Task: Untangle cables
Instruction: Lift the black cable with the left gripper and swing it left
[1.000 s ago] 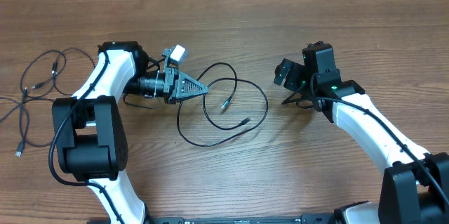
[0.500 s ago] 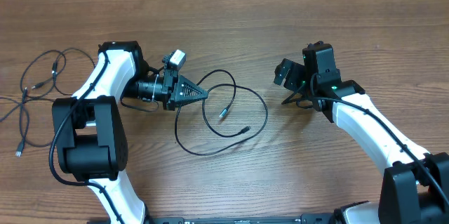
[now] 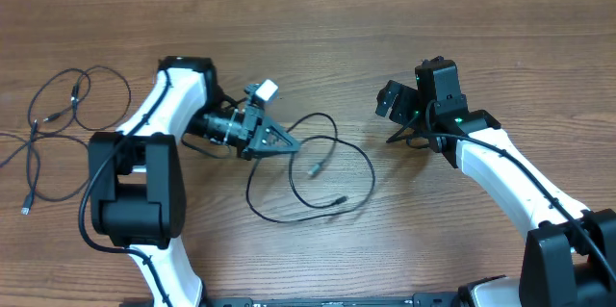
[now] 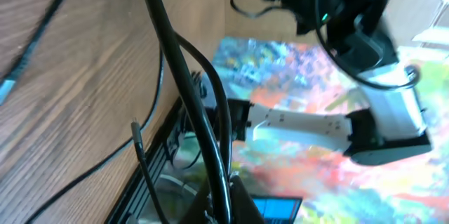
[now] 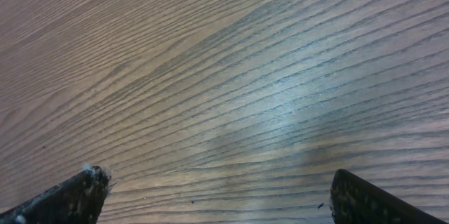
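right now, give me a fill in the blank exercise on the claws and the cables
1. The left claw is ___ on the looped cable.
2. The right claw stands ___ over the bare wood table, holding nothing.
3. The other cables lie on the ___ arm's outer side, with no claw on them.
Missing words: shut; open; left.

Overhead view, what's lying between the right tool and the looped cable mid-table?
Nothing: just bare table between the right tool and the looped cable, per the overhead view.
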Robot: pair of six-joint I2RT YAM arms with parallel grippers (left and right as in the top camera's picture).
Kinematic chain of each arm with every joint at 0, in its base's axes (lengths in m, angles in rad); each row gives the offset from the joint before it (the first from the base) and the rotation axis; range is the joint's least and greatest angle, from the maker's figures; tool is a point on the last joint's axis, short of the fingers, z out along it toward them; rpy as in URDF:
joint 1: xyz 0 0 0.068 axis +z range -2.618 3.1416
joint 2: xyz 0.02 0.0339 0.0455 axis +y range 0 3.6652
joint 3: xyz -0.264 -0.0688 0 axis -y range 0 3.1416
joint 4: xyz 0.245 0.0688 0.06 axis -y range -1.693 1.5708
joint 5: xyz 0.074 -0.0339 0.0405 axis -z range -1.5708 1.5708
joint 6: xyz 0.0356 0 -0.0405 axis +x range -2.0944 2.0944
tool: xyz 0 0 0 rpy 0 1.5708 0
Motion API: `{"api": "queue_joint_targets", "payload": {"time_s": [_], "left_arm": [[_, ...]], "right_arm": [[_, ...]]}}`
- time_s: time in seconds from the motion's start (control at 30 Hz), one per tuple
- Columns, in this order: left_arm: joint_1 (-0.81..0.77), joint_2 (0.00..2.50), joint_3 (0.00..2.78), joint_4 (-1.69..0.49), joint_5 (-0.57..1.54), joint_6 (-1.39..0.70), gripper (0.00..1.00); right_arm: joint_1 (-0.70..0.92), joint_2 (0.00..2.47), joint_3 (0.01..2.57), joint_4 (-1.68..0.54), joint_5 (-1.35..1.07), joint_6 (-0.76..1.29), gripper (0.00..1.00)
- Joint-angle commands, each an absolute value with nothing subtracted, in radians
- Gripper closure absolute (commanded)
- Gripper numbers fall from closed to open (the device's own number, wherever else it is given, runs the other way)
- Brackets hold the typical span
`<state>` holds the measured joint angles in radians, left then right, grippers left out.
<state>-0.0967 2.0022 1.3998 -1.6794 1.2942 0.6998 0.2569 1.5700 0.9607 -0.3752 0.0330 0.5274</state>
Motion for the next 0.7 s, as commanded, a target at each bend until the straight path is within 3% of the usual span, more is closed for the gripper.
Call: {"api": "queue_joint_targets", "payload": {"time_s": [0.0, 0.33, 0.67], "left_arm": [[-0.133, 1.978, 1.401, -1.691, 1.328, 0.839, 0.96], [-0.152, 1.959, 1.401, -1.692, 1.457, 0.897, 0.96], [-0.152, 1.890, 1.401, -1.691, 1.455, 0.895, 0.96]], "right_arm": [[0.260, 1.569, 0.962, -0.369, 0.043, 0.530, 0.00], [0.260, 1.569, 0.962, -0.369, 0.043, 0.530, 0.00], [0.260, 1.569, 0.962, -0.369, 0.043, 0.530, 0.00]]}}
